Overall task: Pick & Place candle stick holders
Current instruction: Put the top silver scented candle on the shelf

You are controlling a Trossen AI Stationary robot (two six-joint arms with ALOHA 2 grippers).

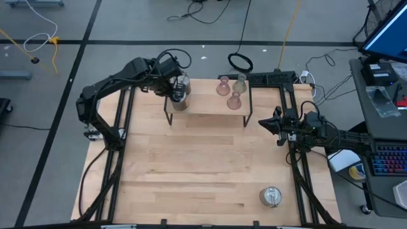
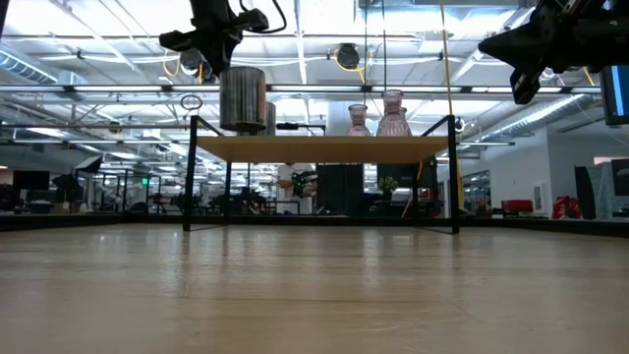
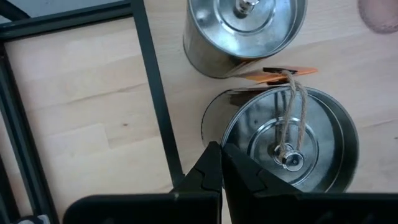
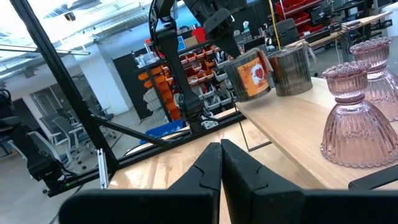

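A small wooden shelf [image 1: 203,112] stands at the table's far middle. Three glassy holders [image 1: 222,86] [image 1: 240,83] [image 1: 234,100] stand on its right part. One silver metal holder [image 3: 245,28] stands on its left part. My left gripper [image 3: 222,152] is above the shelf's left end, shut on a second metal holder [image 3: 289,146], which also shows in the low view [image 2: 243,98]. A third metal holder [image 1: 271,196] stands on the table near the front right. My right gripper [image 4: 221,148] is shut and empty, raised at the table's right side [image 1: 276,127]. My left gripper holds the metal holder's rim [image 3: 225,127] on the side toward the shelf's left end, one finger outside the wall and one inside. The fingers come from above, pointing down. The holder hangs upright below them, its bottom [image 2: 243,128] at the shelf top; whether it rests there, I cannot tell.
An orange tag [image 3: 277,73] on a string lies between the two metal holders. The shelf's thin black legs [image 2: 187,177] stand on the table. Black frame rails [image 1: 117,140] [image 1: 299,172] run along the table's left and right sides. Bare wood lies in front of the shelf [image 1: 203,165].
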